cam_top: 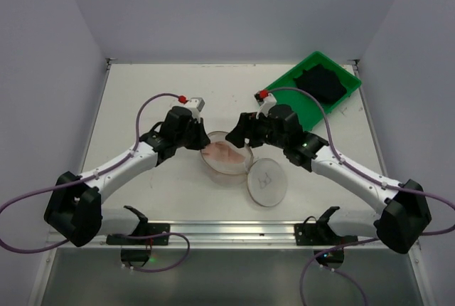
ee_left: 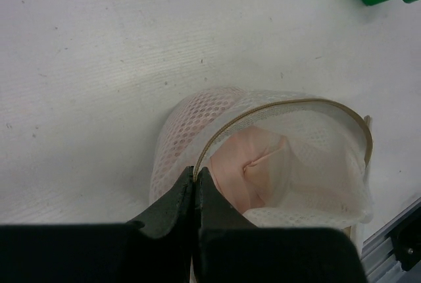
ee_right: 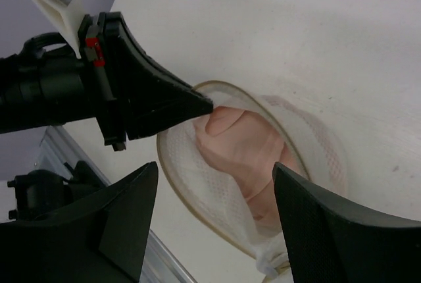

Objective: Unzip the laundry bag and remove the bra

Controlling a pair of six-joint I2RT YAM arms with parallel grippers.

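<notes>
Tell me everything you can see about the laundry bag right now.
The laundry bag is a small round pouch of white translucent honeycomb mesh, resting on the white table. It is unzipped: its mouth, edged by a thin tan rim, gapes open, and the round white face with the black bra drawing lies flat beside it. A pale pink bra sits inside. The left hand is shut on the rim; the right hand is open over the mouth.
</notes>
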